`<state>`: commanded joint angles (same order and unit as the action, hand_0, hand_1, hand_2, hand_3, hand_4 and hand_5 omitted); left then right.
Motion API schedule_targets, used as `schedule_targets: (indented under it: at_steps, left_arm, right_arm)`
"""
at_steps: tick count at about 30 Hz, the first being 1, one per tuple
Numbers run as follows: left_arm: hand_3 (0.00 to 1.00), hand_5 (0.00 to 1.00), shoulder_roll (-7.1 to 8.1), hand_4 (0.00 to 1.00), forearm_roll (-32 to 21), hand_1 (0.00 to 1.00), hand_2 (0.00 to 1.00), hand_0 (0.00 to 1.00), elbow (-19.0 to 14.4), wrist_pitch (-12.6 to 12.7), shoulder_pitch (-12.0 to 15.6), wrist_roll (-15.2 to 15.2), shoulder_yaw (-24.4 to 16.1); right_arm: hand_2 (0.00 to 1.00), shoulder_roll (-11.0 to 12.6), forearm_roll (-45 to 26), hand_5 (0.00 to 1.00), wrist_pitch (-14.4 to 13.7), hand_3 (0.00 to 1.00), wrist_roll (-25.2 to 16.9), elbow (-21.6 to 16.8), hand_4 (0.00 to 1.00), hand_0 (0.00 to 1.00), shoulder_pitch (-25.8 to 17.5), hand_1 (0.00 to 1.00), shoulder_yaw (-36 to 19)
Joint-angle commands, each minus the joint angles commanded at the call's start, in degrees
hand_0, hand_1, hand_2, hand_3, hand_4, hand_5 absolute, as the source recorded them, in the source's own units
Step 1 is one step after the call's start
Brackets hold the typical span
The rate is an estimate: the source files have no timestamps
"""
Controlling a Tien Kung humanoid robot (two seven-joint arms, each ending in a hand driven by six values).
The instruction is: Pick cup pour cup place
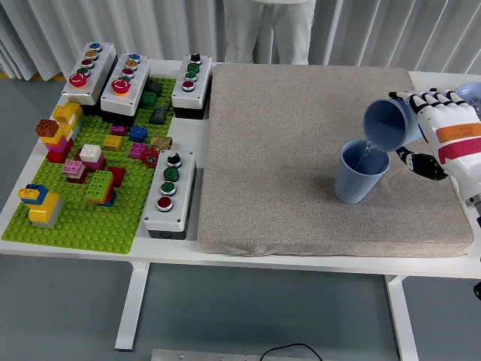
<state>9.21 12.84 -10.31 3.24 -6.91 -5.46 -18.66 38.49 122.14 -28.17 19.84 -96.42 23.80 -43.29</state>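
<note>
step: pour | right hand [430, 128] grasping tilted cup [388, 124], at 1 o'clock of upright cup [360, 172] on grey mat [301, 135] | you: hold its lip over that rim, tilt slowly | left arm unseen

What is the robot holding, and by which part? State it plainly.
The right hand holds a blue cup by its body, fingers wrapped around the side wall, tipped mouth-down over a second blue cup standing on the grey mat. The left hand is out of view.
</note>
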Motion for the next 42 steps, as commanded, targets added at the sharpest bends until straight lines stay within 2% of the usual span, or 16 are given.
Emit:
schedule_targets:
  at_steps: [18, 29, 42]
  left_arm:
    - [0.632, 0.931, 0.00, 0.487, 0.0, 0.732, 0.754, 0.697, 0.0, 0.0, -0.1, 0.0, 0.1]
    - [0.632, 0.929, 0.00, 0.488, 0.1, 0.732, 0.752, 0.697, 0.0, 0.0, -0.2, 0.0, -0.1]
    - [0.632, 0.929, 0.02, 0.488, 0.2, 0.731, 0.752, 0.696, 0.0, -0.1, -0.3, 0.0, -0.1]
  right_arm:
    - [0.572, -0.1, 0.0, 0.002, 0.3, 0.636, 0.0, 1.4, 0.654, 0.870, 0.1, 0.666, -0.4]
    - [0.575, 0.0, 3.5, 0.002, 0.1, 0.637, 3.5, 0.7, 0.648, 0.878, 0.3, 0.669, -0.1]
    - [0.577, 0.0, 4.9, 0.002, -0.4, 0.636, 5.0, 0.8, 0.645, 0.880, 0.4, 0.669, 0.2]
